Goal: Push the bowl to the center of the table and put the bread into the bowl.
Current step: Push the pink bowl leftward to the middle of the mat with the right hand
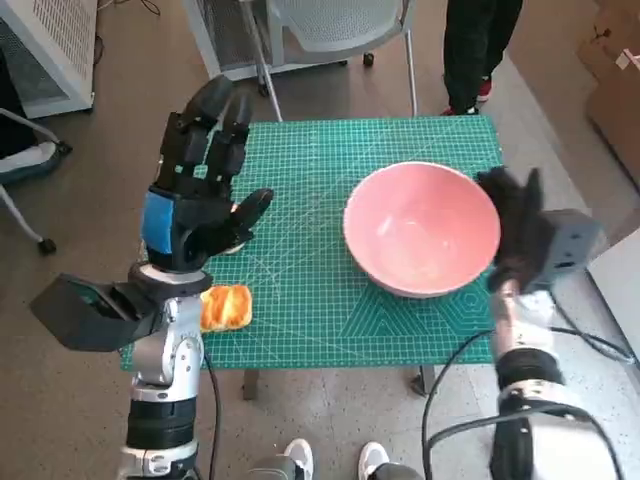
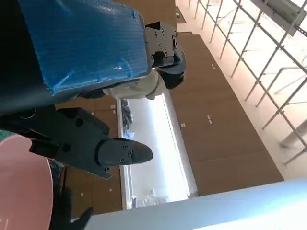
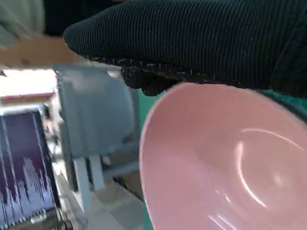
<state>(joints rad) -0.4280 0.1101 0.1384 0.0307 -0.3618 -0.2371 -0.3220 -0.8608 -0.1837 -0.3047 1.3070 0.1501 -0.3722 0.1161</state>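
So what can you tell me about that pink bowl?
The pink bowl is round, wide and deep, smooth and a bit shiny inside, like plastic or glazed ceramic. It is empty and stands upright on the green cutting mat, toward the robot's right side of the table. The right hand, in its black knitted glove, is against the rim on that side. The bread lies apart from it, near the opposite front corner.

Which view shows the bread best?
The head view: the bread lies near the table's front left corner, partly hidden behind the left forearm. Neither wrist view shows it; both catch only the pink bowl.
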